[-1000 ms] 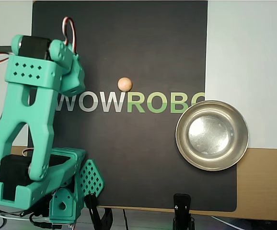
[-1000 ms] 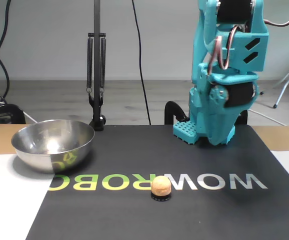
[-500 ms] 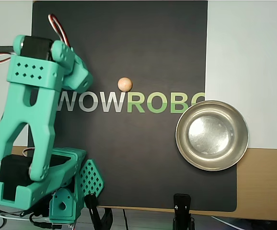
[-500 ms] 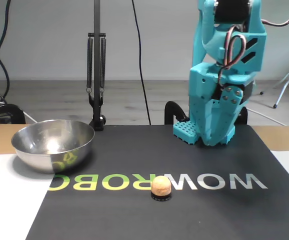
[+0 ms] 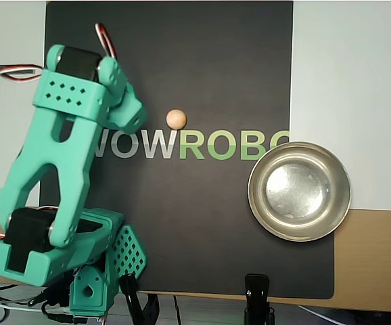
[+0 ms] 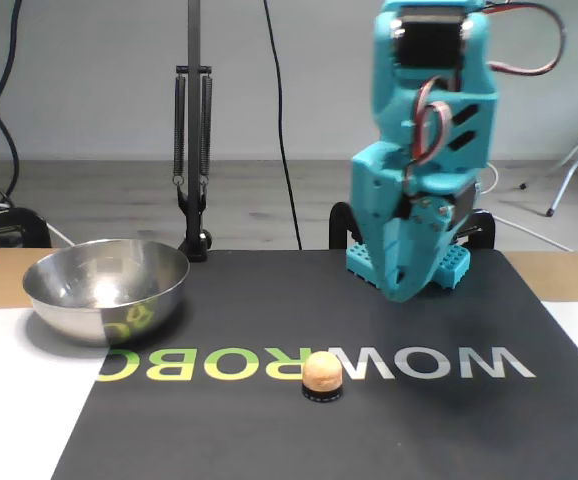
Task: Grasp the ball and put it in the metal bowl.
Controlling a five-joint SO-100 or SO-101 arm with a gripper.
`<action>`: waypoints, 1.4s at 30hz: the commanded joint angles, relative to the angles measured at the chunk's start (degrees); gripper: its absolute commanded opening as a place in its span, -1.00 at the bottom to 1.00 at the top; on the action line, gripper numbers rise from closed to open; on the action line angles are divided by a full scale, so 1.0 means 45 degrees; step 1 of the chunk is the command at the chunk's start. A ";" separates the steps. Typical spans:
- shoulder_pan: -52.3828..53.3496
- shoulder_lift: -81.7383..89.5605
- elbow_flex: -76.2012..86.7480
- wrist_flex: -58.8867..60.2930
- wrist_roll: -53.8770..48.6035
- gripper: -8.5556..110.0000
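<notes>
Hand (image 6: 401, 290) raised, ball (image 6: 322, 373) well apart

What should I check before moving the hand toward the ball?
1. Ball free on the mat, nothing touching it: ok.
2. Ball seems to sit on a small dark ring in the fixed view: cannot tell if loose.
3. Hand empty, apart from ball: ok.
4. Hand open: no.
5. Bowl empty and upright: ok.
6. Path from ball to bowl clear: ok.

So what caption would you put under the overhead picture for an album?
Teal arm's pincer poised left of the ball on the black mat, metal bowl empty at right.
</notes>
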 commanded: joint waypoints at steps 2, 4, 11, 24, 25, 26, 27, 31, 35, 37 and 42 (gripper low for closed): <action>0.0117 0.0117 -0.0488 -0.0078 -0.0098 -0.84; 0.0117 0.0176 -0.0488 -0.0176 -0.0098 -0.84; 0.0293 0.0020 -0.0313 -0.1074 -0.0098 -0.85; 0.1680 0.0059 -0.0332 -0.1055 -0.2363 -0.84; 0.1777 0.0059 -0.0332 -0.1055 -0.2441 -0.84; 0.1895 0.0059 -0.0352 -0.1055 -0.2500 -0.83; 0.1953 0.0059 -0.0352 -0.1055 -0.2480 -0.83; 0.2148 0.0059 -0.0332 -0.1055 -0.2480 -0.72; 0.2305 0.0059 -0.0332 -0.1055 -0.2480 -0.36; 0.2305 0.0059 -0.0332 -0.1055 -0.2480 -0.29; 0.2324 0.0020 -0.0293 -0.1055 -0.2402 -0.30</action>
